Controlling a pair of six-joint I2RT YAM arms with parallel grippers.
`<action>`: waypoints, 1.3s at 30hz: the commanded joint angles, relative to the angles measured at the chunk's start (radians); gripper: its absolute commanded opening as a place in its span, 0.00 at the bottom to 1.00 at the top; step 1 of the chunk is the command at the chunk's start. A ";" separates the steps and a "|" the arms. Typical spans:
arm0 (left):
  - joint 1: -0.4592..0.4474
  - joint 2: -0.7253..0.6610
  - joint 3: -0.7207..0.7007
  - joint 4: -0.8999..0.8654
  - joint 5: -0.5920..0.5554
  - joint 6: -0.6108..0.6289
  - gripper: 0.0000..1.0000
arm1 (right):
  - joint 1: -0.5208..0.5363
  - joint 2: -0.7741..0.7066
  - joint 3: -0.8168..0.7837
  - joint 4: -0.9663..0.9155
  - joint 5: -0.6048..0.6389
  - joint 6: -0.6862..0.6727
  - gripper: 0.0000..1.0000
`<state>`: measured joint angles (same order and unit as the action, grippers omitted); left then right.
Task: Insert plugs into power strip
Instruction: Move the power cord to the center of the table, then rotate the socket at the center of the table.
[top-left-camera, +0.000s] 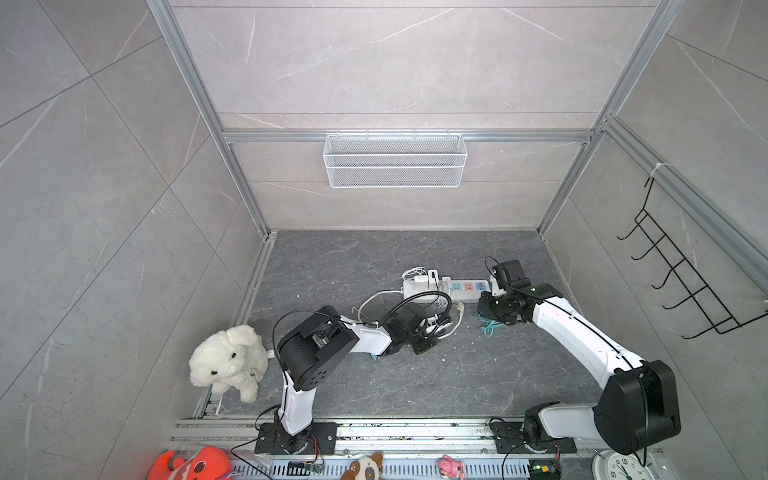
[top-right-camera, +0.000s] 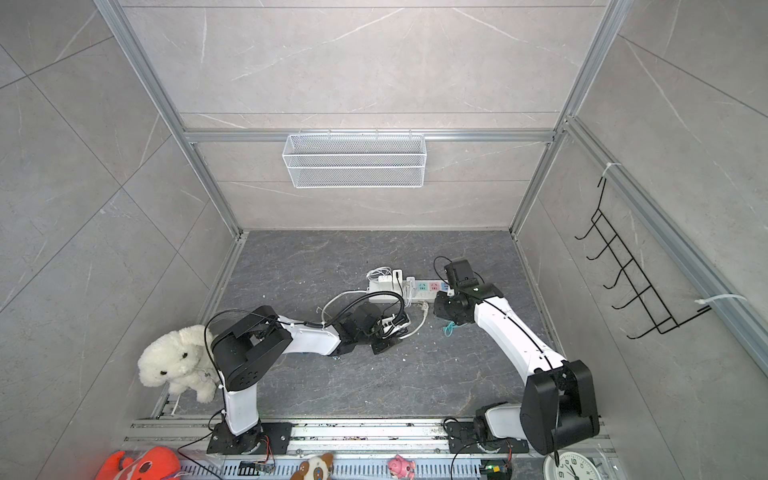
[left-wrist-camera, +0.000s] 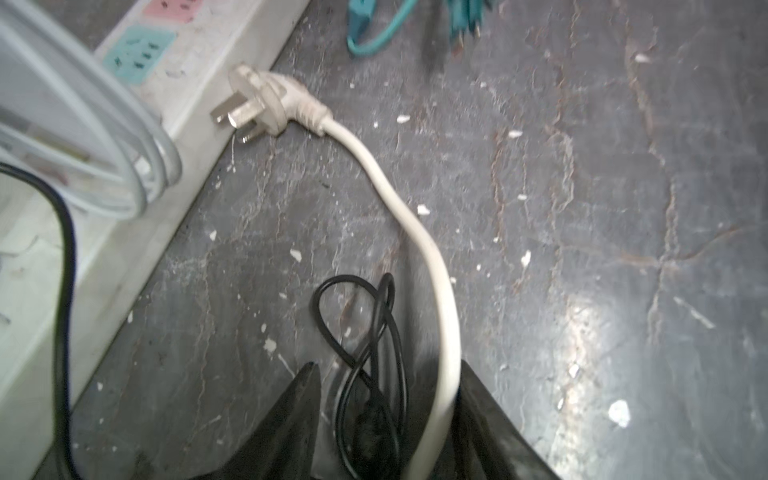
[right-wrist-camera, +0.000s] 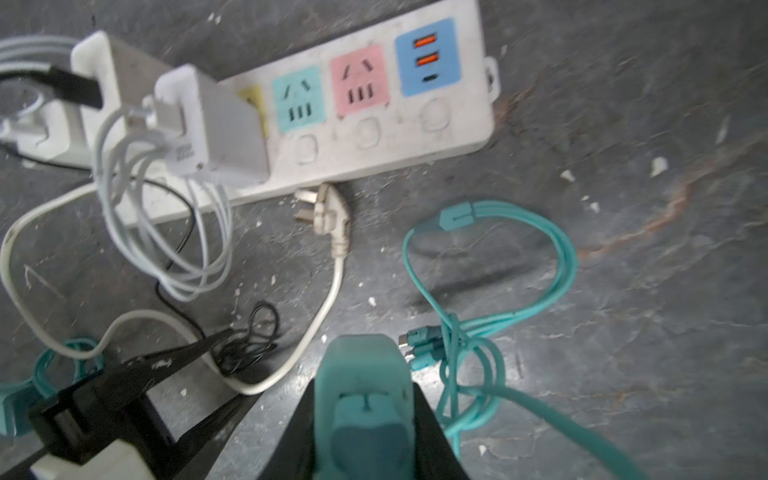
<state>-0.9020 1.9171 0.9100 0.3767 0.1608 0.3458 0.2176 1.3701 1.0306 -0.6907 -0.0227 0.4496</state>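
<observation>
1. In both top views I see the power strip (top-left-camera: 467, 293) lying across the dark tabletop (top-left-camera: 374, 386), just right of centre. Its length runs left to right between the two wrists.
2. Three white plugs stand in its left part. In the right wrist view, upper left, the nearest white plug (right-wrist-camera: 216, 133) covers most of the yellow socket (right-wrist-camera: 251, 97). A second white plug (right-wrist-camera: 112, 62) and a third white plug (right-wrist-camera: 54, 133) sit beyond it.
3. The teal socket (right-wrist-camera: 297, 99), the pink socket (right-wrist-camera: 361, 83) and the blue USB panel (right-wrist-camera: 428, 56) are uncovered.
4. My right gripper (right-wrist-camera: 362, 386) is clenched on a teal plug (right-wrist-camera: 363, 370) at the bottom centre of the right wrist view. The plug is apart from the strip, on its near side.
5. That plug's teal cable (right-wrist-camera: 552, 257) loops over the tabletop to the right of the gripper.
6. My left gripper (left-wrist-camera: 386, 370) shows at the bottom of the left wrist view with its fingers (left-wrist-camera: 305, 399) parted.
7. A black cable coil (left-wrist-camera: 365, 332) and the thick white cord (left-wrist-camera: 440, 291) lie between the fingers. The cord runs against the right-hand finger, and I see nothing clamped.
8. The cord's pronged plug (left-wrist-camera: 257, 99) lies on the tabletop just beside the strip's long edge, below the teal socket.
9. At the lower left edge of the right wrist view a second teal plug (right-wrist-camera: 12, 405) shows beside the left gripper. It is cut off by the frame, so I cannot make out how it lies.
</observation>
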 joint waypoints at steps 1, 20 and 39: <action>0.033 -0.047 -0.043 0.015 -0.028 0.014 0.51 | -0.061 0.014 0.061 -0.002 0.070 -0.041 0.09; 0.052 -0.335 -0.204 0.010 0.018 -0.035 0.56 | -0.085 0.278 0.148 0.253 -0.142 -0.123 0.08; 0.144 -0.245 -0.021 -0.065 -0.321 -0.189 0.58 | -0.025 0.372 0.272 0.247 -0.180 -0.351 0.08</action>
<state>-0.8017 1.6321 0.8040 0.3248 -0.0612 0.2276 0.1829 1.7245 1.2522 -0.4366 -0.2073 0.1524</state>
